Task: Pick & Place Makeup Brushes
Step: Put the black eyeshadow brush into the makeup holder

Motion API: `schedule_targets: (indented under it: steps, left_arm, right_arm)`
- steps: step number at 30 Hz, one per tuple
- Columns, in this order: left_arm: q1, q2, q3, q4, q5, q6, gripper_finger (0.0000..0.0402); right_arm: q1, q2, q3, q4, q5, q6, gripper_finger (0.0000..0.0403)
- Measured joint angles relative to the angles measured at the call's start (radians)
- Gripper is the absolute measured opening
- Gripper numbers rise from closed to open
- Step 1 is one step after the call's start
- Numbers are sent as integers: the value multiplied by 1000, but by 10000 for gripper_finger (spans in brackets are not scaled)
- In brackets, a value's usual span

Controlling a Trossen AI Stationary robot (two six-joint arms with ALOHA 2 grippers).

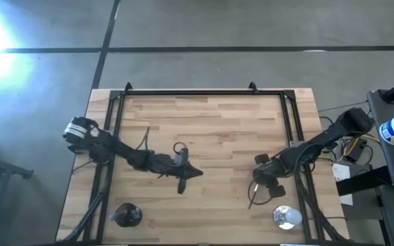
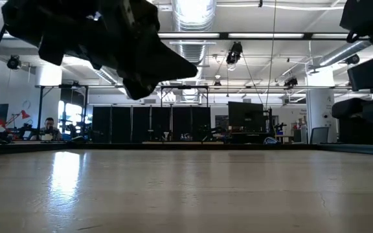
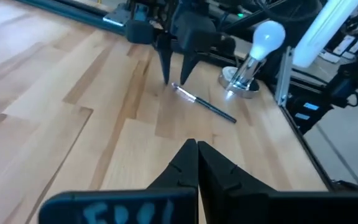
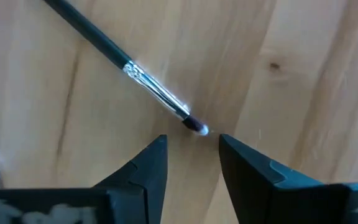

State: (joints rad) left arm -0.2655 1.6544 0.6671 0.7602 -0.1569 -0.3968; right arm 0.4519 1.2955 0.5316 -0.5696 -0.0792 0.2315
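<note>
Biggest risk here imo: the makeup brush (image 4: pixel 135 71) is so thin and flat on the bench (image 1: pixel 217 130) that the right hand (image 4: pixel 191 158) could easily nudge it or close on nothing. That hand hangs right over the bristle tip, fingers apart. Left hand (image 3: pixel 196 163) is pinched together, empty, above mid-bench, aimed toward the brush.

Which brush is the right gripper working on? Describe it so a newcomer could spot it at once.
Start at the wooden table and go to its right near corner, where a shiny round object stands. Beside it, under the open right gripper, a single makeup brush lies flat: thin dark handle, silver collar, small dark tip.
</note>
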Motion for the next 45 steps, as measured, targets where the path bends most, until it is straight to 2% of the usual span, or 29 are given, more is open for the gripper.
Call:
schedule_targets:
  steps: [6,13,20,23,26,36,45]
  left_arm:
    - [13,45,45,-42,-1,-34,21]
    - [28,53,50,-62,-1,-77,62]
    - [29,57,49,-73,1,-83,67]
    - [30,59,49,-81,1,-85,67]
    - [30,59,49,-84,3,-94,66]
    - [30,59,49,-89,3,-97,66]
    - [29,59,49,-101,3,-97,66]
  right_arm:
    - [0,74,40,-17,3,-51,128]
    - [0,74,72,26,-1,-130,100]
    - [0,112,68,50,-39,-139,54]
    - [0,120,77,47,-36,-131,47]
    - [0,117,104,25,-26,-146,56]
    - [0,157,201,-37,-23,-292,126]
    - [0,276,221,-46,-36,-370,114]
